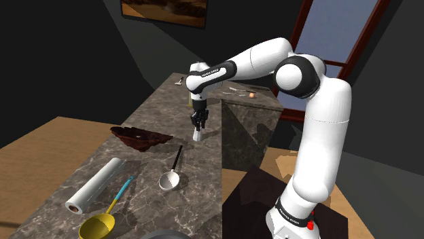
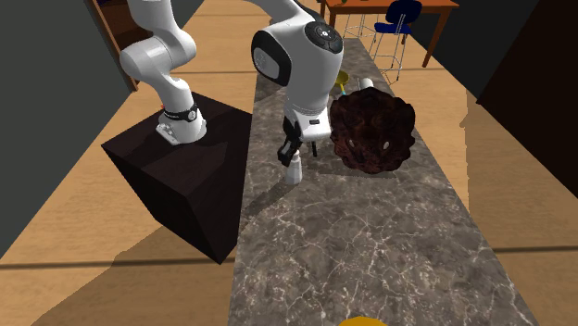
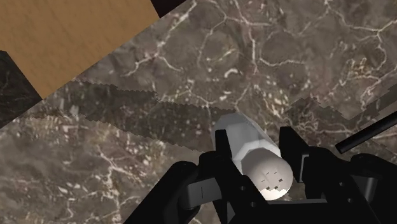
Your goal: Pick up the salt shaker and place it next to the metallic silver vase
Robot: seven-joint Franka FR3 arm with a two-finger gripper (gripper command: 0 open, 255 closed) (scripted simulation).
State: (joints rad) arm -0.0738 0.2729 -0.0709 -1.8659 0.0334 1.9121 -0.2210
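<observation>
My tool [image 3: 254, 137] is closed on the white salt shaker [image 3: 257, 159]. The wrist view shows both black fingers [image 3: 222, 149] against its sides and the holed cap facing the camera. The shoulder view shows the shaker upright under the tool [image 1: 198, 121], its foot at the counter [image 1: 146, 112]. I cannot tell whether it rests there or hangs just clear.

In the shoulder view a dark brown bowl [image 1: 139, 137] lies to the left of the shaker. Nearer the camera lie a silver ladle [image 1: 171, 178] with a black handle, a white paper roll [image 1: 95, 185] and a yellow scoop [image 1: 98, 225]. In the second exterior view the bowl [image 2: 372, 130] sits just beside the tool [image 2: 295, 148].

The counter is dark veined marble, long and narrow. My black stand [image 2: 185, 176] stands on a wooden floor [image 2: 83, 194] beside it. The second exterior view shows a blue chair [image 2: 400, 17] at a wooden table far off. The shoulder view shows a red-framed window [image 1: 340, 34] and a picture [image 1: 163, 10] on dark walls.
</observation>
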